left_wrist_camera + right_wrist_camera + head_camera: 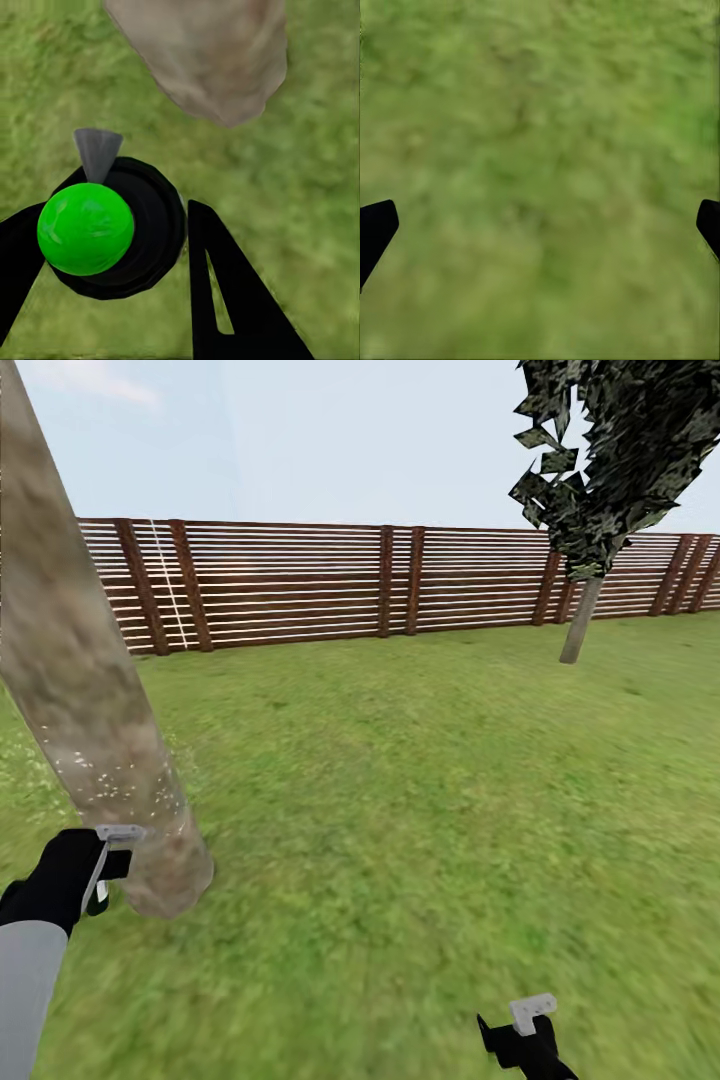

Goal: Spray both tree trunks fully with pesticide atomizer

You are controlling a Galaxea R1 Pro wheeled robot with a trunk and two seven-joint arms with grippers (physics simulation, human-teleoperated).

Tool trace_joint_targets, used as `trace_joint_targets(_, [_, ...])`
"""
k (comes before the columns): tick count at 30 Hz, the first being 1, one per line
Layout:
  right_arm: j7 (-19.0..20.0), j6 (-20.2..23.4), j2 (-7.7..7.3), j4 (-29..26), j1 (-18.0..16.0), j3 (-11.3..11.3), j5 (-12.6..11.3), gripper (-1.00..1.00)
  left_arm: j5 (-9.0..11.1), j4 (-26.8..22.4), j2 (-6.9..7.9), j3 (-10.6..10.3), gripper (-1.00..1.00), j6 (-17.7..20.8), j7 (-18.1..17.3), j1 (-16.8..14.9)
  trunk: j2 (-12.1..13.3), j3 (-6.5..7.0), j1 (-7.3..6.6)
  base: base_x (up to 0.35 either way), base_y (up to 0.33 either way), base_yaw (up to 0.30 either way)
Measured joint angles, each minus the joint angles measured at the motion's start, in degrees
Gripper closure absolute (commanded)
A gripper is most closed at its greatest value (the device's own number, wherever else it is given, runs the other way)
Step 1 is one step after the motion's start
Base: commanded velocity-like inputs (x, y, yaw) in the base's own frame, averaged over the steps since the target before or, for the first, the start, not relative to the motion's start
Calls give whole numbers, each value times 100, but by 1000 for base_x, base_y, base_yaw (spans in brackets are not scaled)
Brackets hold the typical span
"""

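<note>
Left hand (112, 247) grips the atomizer (86, 229) near the trunk (90, 690) — right hand (540, 225) spread over open grass (420, 790).

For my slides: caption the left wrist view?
Left gripper holding the green-topped atomizer beside the tree trunk base.

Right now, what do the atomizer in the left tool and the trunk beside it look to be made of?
The atomizer looks like plastic: a glossy bright green ball with a highlight, in a smooth black body. The tree trunk looks like smooth matte bark, pale grey-beige mottled with brown, flecked with white specks low down, perhaps spray.
</note>
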Motion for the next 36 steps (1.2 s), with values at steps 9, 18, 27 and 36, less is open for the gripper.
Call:
trace_joint_targets(9, [1, 1, 4, 1, 0, -1, -3, -100, 62, 10, -83, 35, 100, -18, 9, 121, 0, -1, 3, 90, -53, 276])
trace_joint_targets(18, [0, -1, 4, 1, 0, -3, -3, -100, 138, -103, -166, 90, 100, -25, 29, 245, 0, 0, 3, 15, 3, 275])
trace_joint_targets(27, [3, 0, -2, 0, 1, -3, 4, -100, 136, 5, -491, 48, 100, -611, -56, 390, 1, -1, 7, -91, 24, 41])
trace_joint_targets(36, [54, 5, 42, -32, -1, 59, 54, -100, -346, 616, -418, -820, 100, -3539, -2225, 1740, 1, -1, 7, -343, 0, 0])
